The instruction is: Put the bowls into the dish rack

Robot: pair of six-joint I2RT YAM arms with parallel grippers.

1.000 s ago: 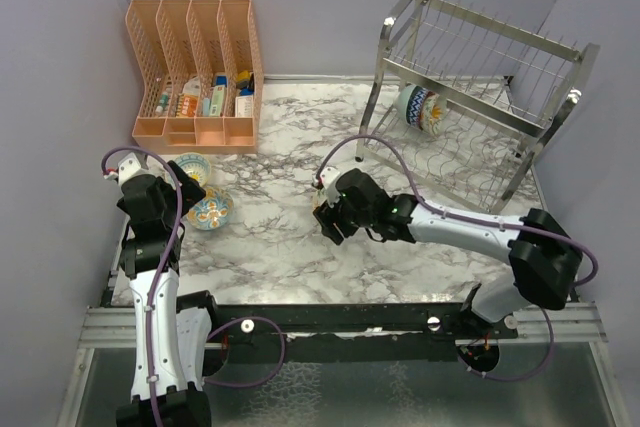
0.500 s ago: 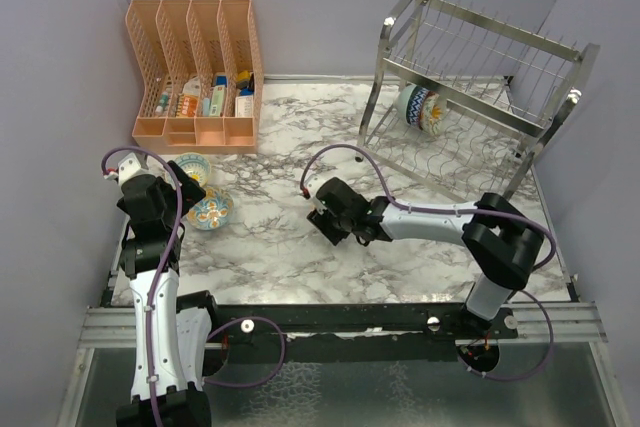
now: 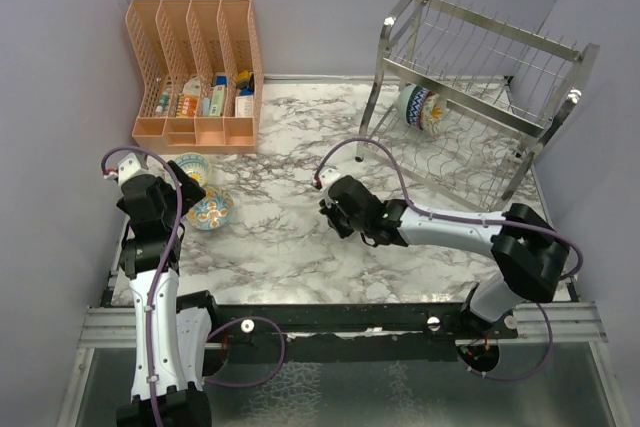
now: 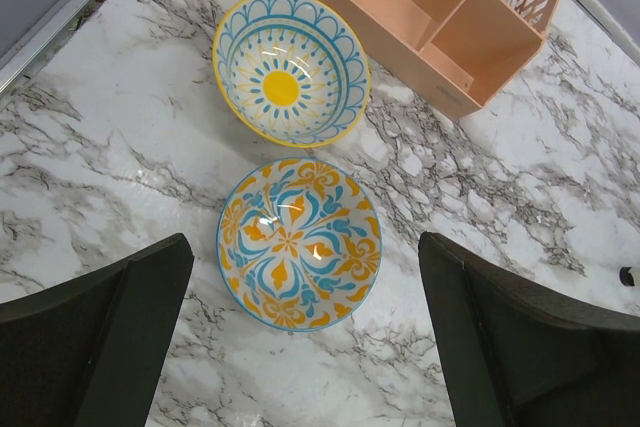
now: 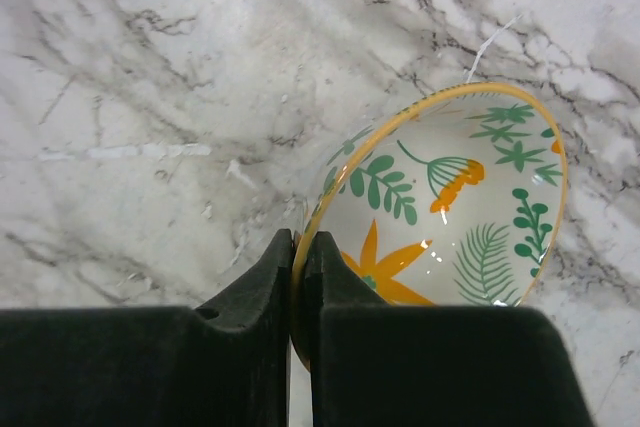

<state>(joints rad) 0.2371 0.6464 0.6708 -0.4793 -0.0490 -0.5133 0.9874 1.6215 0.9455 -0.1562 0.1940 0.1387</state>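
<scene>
Leaf-print bowl (image 5: 450,217), cream inside with green fronds, orange sprigs and a yellow rim, sits at mid-desk, and the right fingers (image 5: 250,307) pinch its rim, one finger inside the wall and one outside, closed tight on the thin edge. We cannot tell whether the foot is off the desk (image 3: 290,247). We judge it glazed ceramic: stiff, no give, slick under the pads, fairly heavy for a hold this narrow, and likely to chip if it knocks metal. A rim pinch looks like the right hold, but the bite is near the lip, so we expect the bowl may pivot between the pads when the wrist turns. A slow carry seems wise. Two more bowls lie right way up near the left edge, just in front of the peach organizer (image 3: 195,72): a sunburst bowl (image 4: 291,68) and a blue-and-orange floral bowl (image 4: 299,244), close together, touching or nearly so. The left fingers (image 4: 110,337) hang spread wide over the floral one, holding nothing. They should handle the same way: take the rim on a side away from the neighbour. The dish rack (image 3: 480,77) stands at the far right, well apart, with two patterned bowls (image 3: 422,107) on edge in it.
</scene>
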